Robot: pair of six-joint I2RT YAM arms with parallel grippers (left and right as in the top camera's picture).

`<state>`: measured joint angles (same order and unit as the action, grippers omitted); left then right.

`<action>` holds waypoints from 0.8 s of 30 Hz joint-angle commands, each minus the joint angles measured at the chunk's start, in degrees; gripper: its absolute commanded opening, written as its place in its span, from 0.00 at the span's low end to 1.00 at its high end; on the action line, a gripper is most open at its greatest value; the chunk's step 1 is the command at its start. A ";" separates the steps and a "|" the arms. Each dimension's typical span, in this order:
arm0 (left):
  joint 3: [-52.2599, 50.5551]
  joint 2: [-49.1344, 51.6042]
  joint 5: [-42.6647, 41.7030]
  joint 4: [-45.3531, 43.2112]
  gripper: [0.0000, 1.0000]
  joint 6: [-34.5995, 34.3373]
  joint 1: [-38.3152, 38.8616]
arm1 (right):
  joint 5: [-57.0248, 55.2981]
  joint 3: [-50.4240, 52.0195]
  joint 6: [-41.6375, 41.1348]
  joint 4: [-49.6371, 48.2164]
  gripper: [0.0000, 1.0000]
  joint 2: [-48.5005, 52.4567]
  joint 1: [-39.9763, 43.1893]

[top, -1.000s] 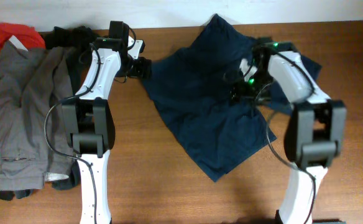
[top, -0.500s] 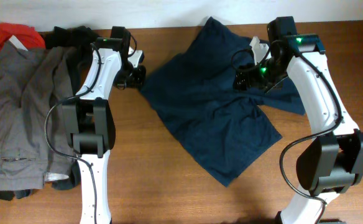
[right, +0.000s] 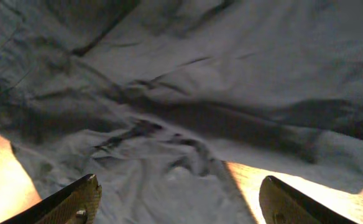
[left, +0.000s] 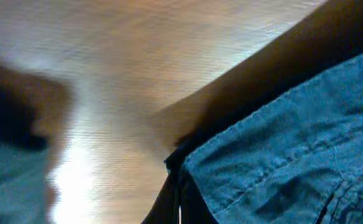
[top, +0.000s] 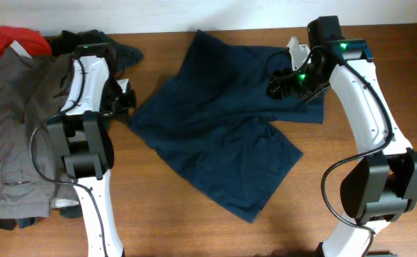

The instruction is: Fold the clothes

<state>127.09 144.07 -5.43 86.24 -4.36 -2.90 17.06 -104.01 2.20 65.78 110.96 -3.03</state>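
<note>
The navy shorts [top: 215,135] are spread out at the middle of the table [top: 415,71]. Their left corner is clamped in the closed left gripper [top: 125,106], while the right gripper [right: 178,181] is held wide apart and empty above them. The cloth is judged light and limp, best pinched at a hem or corner.

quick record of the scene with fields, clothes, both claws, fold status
surface: wooden table
main garment: navy shorts, spread open mid-table, wrinkled
other garments: grey trousers along the left edge; red piece and black garment at the far left corner
left claw: shut on the left hem of the navy shorts
right claw: open, empty, above the shorts' right side
fold status: no fold made yet
</note>
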 commanded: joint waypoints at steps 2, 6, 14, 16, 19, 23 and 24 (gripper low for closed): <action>0.09 0.98 7.19 1.09 0.01 -0.79 -0.15 | 0.37 -0.15 0.35 -0.90 0.86 0.15 0.52; 0.09 0.98 12.20 1.81 0.16 -0.76 -0.15 | 0.33 -0.15 -0.61 -1.11 0.86 0.15 0.55; 2.49 0.46 14.08 3.15 0.74 -1.49 -0.33 | 0.22 -0.15 -2.64 -1.66 0.87 0.22 0.55; 4.28 -0.74 14.08 3.72 0.73 -1.66 -0.26 | -0.09 -0.15 -2.62 -2.91 0.86 0.57 0.52; 6.69 -3.54 14.08 3.78 0.74 -1.70 -0.22 | 0.68 -0.09 -2.40 -4.72 0.80 1.90 -0.07; 8.79 -8.83 13.99 1.75 0.75 -2.54 -0.26 | 0.72 -0.04 -0.13 -6.40 0.75 4.70 -2.67; 8.81 -10.14 13.84 0.63 0.75 -2.51 -0.26 | 0.66 -0.04 0.87 -6.86 0.75 5.57 -3.48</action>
<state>133.32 141.18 7.77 88.16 -5.72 -3.03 17.26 -104.01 0.64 59.51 113.71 -4.05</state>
